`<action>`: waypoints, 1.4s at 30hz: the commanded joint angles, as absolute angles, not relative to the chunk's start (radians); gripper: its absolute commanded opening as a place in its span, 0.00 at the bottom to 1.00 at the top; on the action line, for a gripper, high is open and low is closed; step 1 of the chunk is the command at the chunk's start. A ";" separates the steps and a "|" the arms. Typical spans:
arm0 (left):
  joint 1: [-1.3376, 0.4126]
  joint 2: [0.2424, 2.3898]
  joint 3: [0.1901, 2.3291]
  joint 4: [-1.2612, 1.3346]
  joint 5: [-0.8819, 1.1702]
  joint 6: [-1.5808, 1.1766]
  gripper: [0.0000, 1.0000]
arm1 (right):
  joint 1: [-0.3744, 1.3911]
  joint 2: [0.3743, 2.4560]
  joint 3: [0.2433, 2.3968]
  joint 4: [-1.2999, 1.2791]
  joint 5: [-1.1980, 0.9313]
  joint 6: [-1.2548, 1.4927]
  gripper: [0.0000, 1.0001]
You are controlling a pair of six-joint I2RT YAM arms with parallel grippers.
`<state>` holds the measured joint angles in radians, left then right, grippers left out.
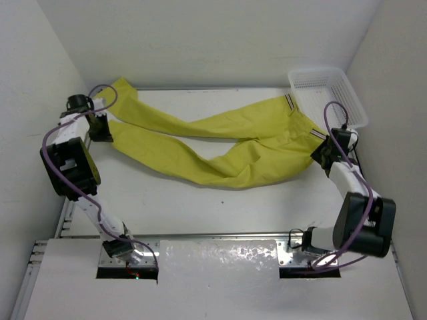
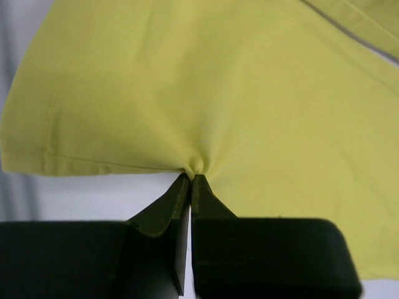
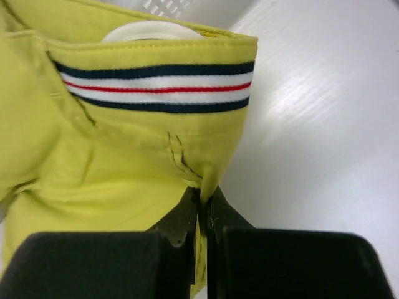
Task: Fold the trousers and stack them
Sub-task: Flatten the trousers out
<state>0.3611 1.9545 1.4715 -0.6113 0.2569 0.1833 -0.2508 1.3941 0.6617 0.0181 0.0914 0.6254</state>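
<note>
The mustard yellow-green trousers [image 1: 220, 137] lie spread across the white table, legs to the left, waistband to the right. My left gripper [image 1: 101, 127] is shut on the hem of the nearer leg; in the left wrist view the cloth [image 2: 199, 93] puckers at the tips of my left gripper [image 2: 191, 177]. My right gripper [image 1: 322, 152] is shut on the waist end of the trousers; in the right wrist view a fold of cloth sits between the tips of my right gripper [image 3: 204, 196], below the dark, white and red striped trim [image 3: 156, 87].
A white mesh basket [image 1: 328, 93] stands at the back right corner, just behind the waistband. White walls close in the table on the left, back and right. A foil-like sheet [image 1: 220, 257] lies between the arm bases at the near edge.
</note>
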 commanded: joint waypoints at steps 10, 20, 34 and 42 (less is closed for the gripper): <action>0.649 1.668 1.550 -0.907 0.095 0.538 0.00 | -0.256 1.059 0.759 -0.463 0.255 0.598 0.00; 0.716 1.614 1.256 -0.864 0.032 0.603 0.00 | -0.311 1.026 0.607 -0.535 0.250 0.650 0.00; 0.727 1.615 1.583 -0.986 0.207 0.571 0.00 | -0.339 1.111 0.911 -0.644 0.360 0.569 0.00; 0.726 1.608 1.608 -1.019 0.255 0.554 0.00 | -0.344 1.181 1.084 -0.744 0.315 0.431 0.00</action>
